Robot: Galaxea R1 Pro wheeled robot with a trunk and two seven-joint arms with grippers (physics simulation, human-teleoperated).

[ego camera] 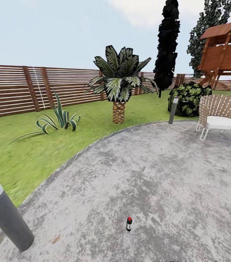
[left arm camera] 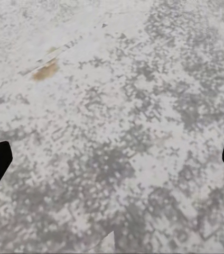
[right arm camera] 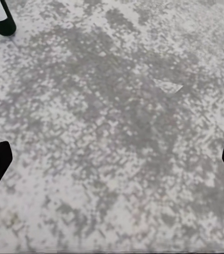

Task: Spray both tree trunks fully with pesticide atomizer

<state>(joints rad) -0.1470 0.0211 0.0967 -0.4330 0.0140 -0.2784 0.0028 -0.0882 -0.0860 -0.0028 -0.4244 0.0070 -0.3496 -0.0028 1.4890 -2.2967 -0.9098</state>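
From the head camera, I note at far left a dark grey bollard light (ego camera: 4, 214) standing at the curved edge of the floor (ego camera: 159, 174). Behind it lies the lawn (ego camera: 24, 153), with a striped agave (ego camera: 59, 120) before the slatted wooden fence (ego camera: 17, 89). At centre a short palm (ego camera: 119, 87) stands on the grass just beyond the paving edge. The pesticide atomizer (ego camera: 129, 223) stands upright on the floor, low and centre in my view, red cap up, nothing touching it. To the right I see a dark conifer (ego camera: 167, 43), a second bollard (ego camera: 173, 109), a shrub (ego camera: 188, 98), a woven chair (ego camera: 220, 114) and a wooden play structure (ego camera: 226, 47).

The left gripper (left arm camera: 112, 161) hangs over bare paving, fingertips far apart and holding nothing. The right gripper (right arm camera: 112, 161) is likewise spread wide and unladen; its camera catches the atomizer's base (right arm camera: 0, 18) standing well clear of the fingers.
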